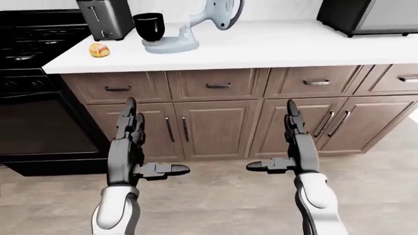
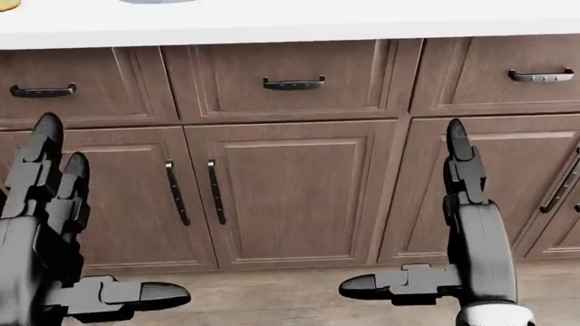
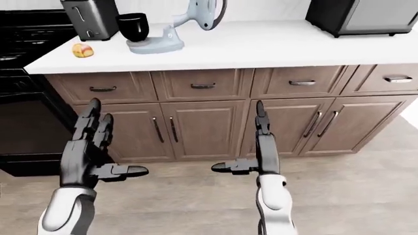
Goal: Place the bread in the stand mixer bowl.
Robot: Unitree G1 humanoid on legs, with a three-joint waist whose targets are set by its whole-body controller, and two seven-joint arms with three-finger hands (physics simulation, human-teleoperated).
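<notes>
Both hands are hanging empty before the cabinets (image 1: 215, 127), well below the counter (image 1: 274, 44). The left hand (image 1: 131, 147) is standing with fingers (image 1: 129, 115) spread upward and thumb jutting toward the right hand (image 1: 294, 147), which is mirroring it, fingers straight up and thumb pointing back across; neither is pinching anything. The bread (image 1: 98, 50) is lying on the counter, well above the left hand and slightly to its left, near the toaster (image 1: 104, 18). The bowl (image 1: 149, 26) is sitting on the mixer (image 1: 189, 29) base, above the left hand and slightly to its right. A stove (image 1: 33, 98) is standing to the left hand's left; a microwave (image 1: 369, 14) is sitting well above the right hand.
</notes>
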